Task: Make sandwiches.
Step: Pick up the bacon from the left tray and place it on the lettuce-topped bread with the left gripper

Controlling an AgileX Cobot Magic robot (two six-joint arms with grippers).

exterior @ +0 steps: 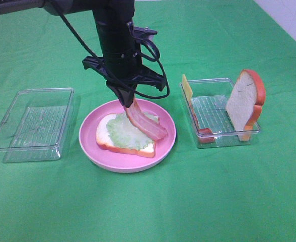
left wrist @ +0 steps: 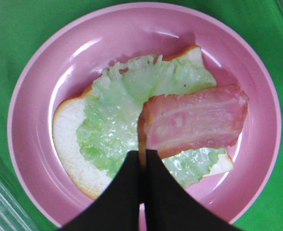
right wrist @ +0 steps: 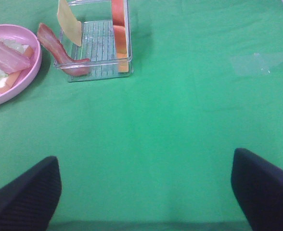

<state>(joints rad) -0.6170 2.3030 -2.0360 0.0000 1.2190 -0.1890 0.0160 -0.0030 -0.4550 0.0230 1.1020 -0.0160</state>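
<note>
Plate (exterior: 89, 147) holds bread (exterior: 103, 136), lettuce (exterior: 126, 132); tray (exterior: 226, 138) holds cheese (exterior: 187, 89), upright slice (exterior: 242, 104), perhaps meat (exterior: 205, 133).

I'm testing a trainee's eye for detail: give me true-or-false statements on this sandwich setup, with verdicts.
1. The left gripper has its jaws shut on a meat strip. True.
2. The lettuce lies on a bread slice on the pink plate. True.
3. The cheese slice is on the plate. False: the cheese slice stands in the right-hand tray.
4. The right gripper holds the second bread slice. False: the right gripper's jaws are open above the cloth; that slice stands in the tray.
</note>
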